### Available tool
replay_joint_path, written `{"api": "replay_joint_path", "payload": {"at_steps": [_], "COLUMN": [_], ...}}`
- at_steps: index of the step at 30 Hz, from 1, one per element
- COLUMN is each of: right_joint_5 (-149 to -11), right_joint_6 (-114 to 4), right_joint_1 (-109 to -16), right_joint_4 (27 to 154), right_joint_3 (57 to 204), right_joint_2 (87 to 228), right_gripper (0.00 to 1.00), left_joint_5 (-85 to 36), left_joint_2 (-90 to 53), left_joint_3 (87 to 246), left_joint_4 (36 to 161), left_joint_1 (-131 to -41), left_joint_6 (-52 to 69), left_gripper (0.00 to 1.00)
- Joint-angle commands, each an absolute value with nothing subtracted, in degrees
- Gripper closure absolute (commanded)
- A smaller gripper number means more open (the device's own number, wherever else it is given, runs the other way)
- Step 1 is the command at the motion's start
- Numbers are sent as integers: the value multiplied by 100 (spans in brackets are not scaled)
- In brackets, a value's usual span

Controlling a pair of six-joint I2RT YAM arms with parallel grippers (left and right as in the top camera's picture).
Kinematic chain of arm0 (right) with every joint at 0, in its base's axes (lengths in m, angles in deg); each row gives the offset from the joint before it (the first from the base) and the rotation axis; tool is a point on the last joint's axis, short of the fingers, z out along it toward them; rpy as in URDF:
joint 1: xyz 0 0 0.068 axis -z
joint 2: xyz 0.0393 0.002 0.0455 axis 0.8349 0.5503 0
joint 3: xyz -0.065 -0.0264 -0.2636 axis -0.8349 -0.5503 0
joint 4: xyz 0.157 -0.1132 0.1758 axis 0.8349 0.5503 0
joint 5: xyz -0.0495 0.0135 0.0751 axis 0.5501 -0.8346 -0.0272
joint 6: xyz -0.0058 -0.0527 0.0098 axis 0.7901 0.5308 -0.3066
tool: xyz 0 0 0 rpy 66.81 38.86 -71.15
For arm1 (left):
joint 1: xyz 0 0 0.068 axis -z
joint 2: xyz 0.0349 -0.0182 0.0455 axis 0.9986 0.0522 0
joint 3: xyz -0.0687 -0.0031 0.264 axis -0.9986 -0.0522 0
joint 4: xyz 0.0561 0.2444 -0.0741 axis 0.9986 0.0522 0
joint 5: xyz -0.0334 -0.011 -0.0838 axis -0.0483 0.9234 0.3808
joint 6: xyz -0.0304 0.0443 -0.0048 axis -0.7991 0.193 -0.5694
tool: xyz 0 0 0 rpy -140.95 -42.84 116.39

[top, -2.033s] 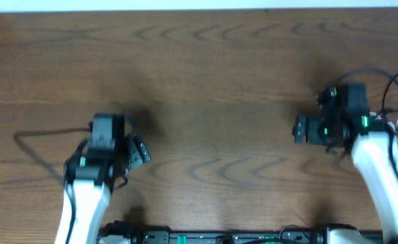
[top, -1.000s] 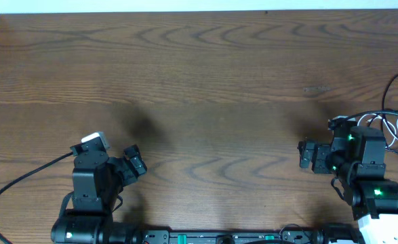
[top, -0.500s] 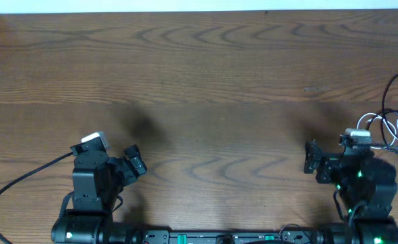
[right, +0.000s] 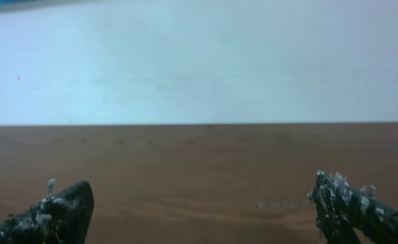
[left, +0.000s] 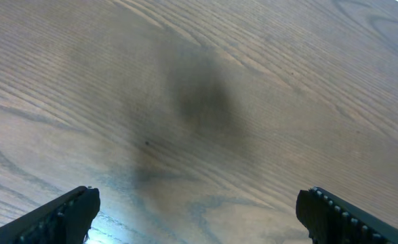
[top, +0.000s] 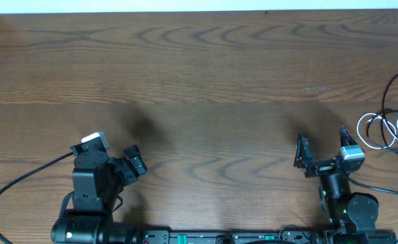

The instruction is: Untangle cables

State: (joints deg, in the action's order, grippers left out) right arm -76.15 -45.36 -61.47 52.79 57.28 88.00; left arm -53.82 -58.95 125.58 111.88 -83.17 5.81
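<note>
The cables lie at the table's right edge in the overhead view. A white cord (top: 377, 129) makes small loops, and thin black cords (top: 387, 97) loop round and across it and run off the frame. My right gripper (top: 322, 146) is open and empty, left of the cables and apart from them. My left gripper (top: 117, 163) is open and empty at the front left. The left wrist view shows its gripper (left: 195, 213) with jaws wide over bare wood. The right wrist view shows its gripper (right: 202, 210) with jaws wide, facing the table and a white wall. No cable shows in either wrist view.
The wooden table (top: 205, 81) fills the overhead view. A thicker black robot wire (top: 15, 183) curves from the left arm to the front left. Another robot wire (top: 388, 188) runs right from the right arm. A white wall (right: 199, 61) stands beyond the far edge.
Both arms have pulled back toward the front edge and folded. The left has been still for the last second. The right arm moved off the cables, leaving them uncovered at the right edge.
</note>
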Motion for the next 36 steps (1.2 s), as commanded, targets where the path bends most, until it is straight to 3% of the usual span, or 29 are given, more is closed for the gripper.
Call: {"api": "replay_joint_path", "payload": {"at_steps": [1, 7, 36], "right_joint_5": [-7324, -7309, -7311], "right_joint_6": [-4569, -4512, -4512], "right_joint_1": [-6195, -6198, -6195], "right_joint_4": [5078, 6295, 6232], "right_joint_3": [5693, 5693, 5693], "right_joint_2": [8730, 8733, 8774], "right_gripper": [1, 1, 1], "left_joint_5": [-5414, -5414, -5414], "left_joint_2": [-5928, -5928, -5928], "left_joint_3": [12534, 12534, 12534], "left_joint_4": [11182, 11182, 11182], "left_joint_1": [-8341, -8341, -8341], "left_joint_6": [655, 655, 655], "left_gripper": [2, 2, 2]}}
